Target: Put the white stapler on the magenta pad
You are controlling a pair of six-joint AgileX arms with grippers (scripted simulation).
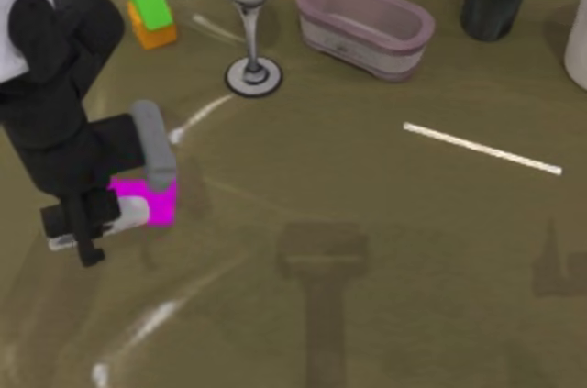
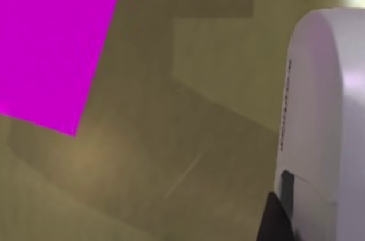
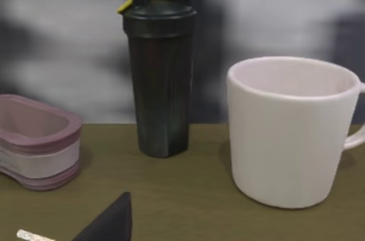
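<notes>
Over at the table's left side, my left gripper (image 1: 87,232) hangs above the near-left corner of the magenta pad (image 1: 158,205), its jaws clamped on the white stapler (image 2: 328,121), which the left wrist view shows raised off the table and beside the pad. Further back stand a green-and-orange block (image 1: 149,9), a wine glass (image 1: 248,3) and a mauve tub (image 1: 364,26); a thin white stick (image 1: 481,149) lies to the right. My right gripper is out of view
</notes>
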